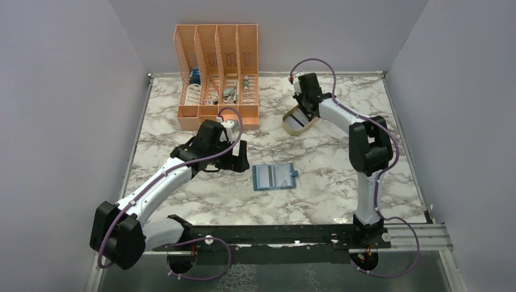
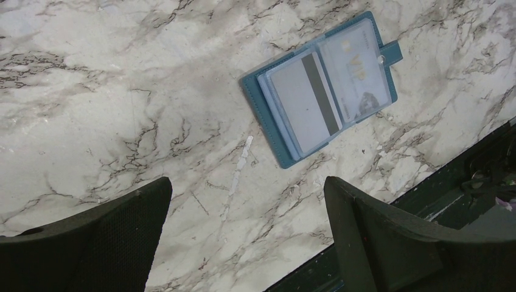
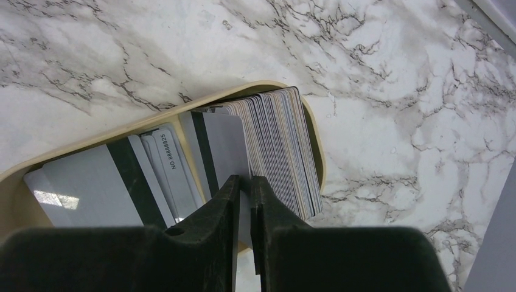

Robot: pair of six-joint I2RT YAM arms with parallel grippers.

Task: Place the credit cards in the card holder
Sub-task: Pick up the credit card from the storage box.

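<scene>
The teal card holder (image 1: 275, 177) (image 2: 322, 85) lies open flat on the marble, with a pale striped card (image 2: 301, 106) and a gold-lettered card (image 2: 356, 73) in its slots. My left gripper (image 1: 236, 159) (image 2: 246, 182) hovers open just left of it, nothing between its fingers. At the back, my right gripper (image 1: 302, 104) (image 3: 251, 179) reaches into the beige oval tray (image 1: 291, 126) (image 3: 318, 152). Its fingers are pinched on the edge of a grey credit card (image 3: 226, 143) standing beside a packed row of credit cards (image 3: 280, 143). More grey striped cards (image 3: 91, 188) lean at the tray's left.
An orange slotted file rack (image 1: 218, 73) with small items stands at the back, left of the tray. Grey walls close in the table on three sides. The black base rail (image 1: 274, 234) (image 2: 462, 176) runs along the near edge.
</scene>
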